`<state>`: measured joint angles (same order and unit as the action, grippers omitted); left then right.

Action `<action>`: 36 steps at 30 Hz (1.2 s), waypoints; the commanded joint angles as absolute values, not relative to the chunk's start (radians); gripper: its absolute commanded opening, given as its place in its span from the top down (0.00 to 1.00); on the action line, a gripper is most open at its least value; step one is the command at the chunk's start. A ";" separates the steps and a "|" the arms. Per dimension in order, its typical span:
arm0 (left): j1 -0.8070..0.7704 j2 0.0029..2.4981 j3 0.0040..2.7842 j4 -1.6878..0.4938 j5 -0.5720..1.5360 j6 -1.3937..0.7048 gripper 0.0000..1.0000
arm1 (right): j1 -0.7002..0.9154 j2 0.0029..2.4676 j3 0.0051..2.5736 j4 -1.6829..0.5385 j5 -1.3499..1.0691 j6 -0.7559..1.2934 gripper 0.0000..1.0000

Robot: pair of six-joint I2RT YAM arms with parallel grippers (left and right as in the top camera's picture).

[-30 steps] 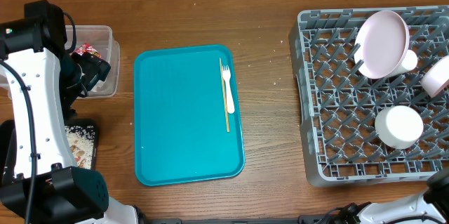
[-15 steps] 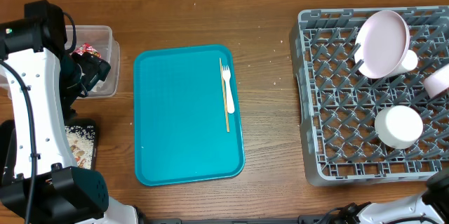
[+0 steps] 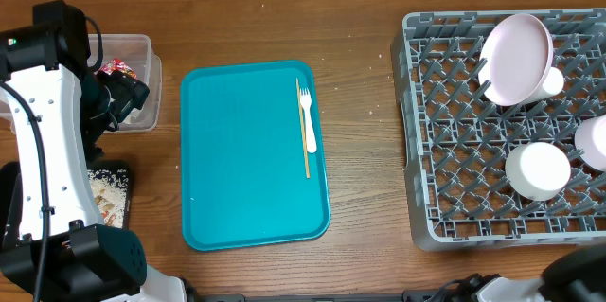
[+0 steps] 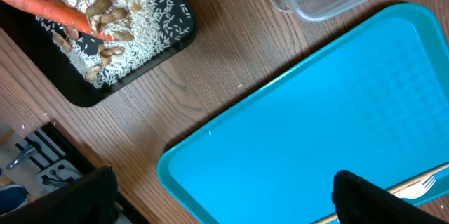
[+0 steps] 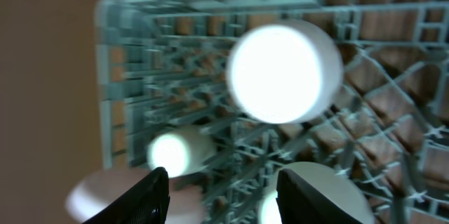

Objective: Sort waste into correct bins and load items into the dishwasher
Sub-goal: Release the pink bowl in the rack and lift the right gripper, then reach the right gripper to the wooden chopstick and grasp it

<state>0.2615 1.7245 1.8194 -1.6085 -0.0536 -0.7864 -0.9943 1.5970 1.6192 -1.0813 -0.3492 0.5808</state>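
**Q:** What are your grippers doing?

**A:** I am holding my left gripper (image 4: 224, 182) spread as wide as it goes, just to the left of the teal tray (image 3: 251, 179). Nothing is sitting between its fingers, and only a corner of the tray is showing in the gap. My right gripper (image 5: 224, 192) is hanging well to the right of the tray, over the dish rack (image 3: 426, 132). Its jaws are standing partly apart and gripping nothing. That wrist view is coming through blurred, so I am reading nothing finer from it.

**Q:** Where is the fork lying?

**A:** The fork (image 3: 305, 120) is lying on the teal tray, lengthwise and close to its right edge.

**Q:** And the dishes?

**A:** They are all sitting in the dish rack, to the right of the tray. The plate (image 3: 516, 59) is leaning on edge, with the cup (image 3: 554, 81) touching its far side. An upturned bowl (image 3: 538, 169) is resting base-up, and a second bowl (image 3: 595, 141) is lying farther from the tray, half cut off by the frame.

**Q:** The waste?

**A:** It is all sitting to the left of the tray. The clear tub (image 3: 151, 75) is holding a red wrapper (image 3: 118, 65). Also on that side, the black tray (image 4: 91, 90) is carrying a carrot (image 4: 49, 10) lying across a spread of rice (image 4: 140, 20).
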 commanded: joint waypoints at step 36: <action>0.254 1.730 1.819 -1.610 -0.062 -0.789 0.00 | 0.692 2.138 1.676 -0.752 0.046 0.483 0.23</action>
<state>0.2615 1.7245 1.8194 -1.6081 -0.0540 -0.7864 0.6945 2.1139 1.6680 -0.7723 0.0090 0.4686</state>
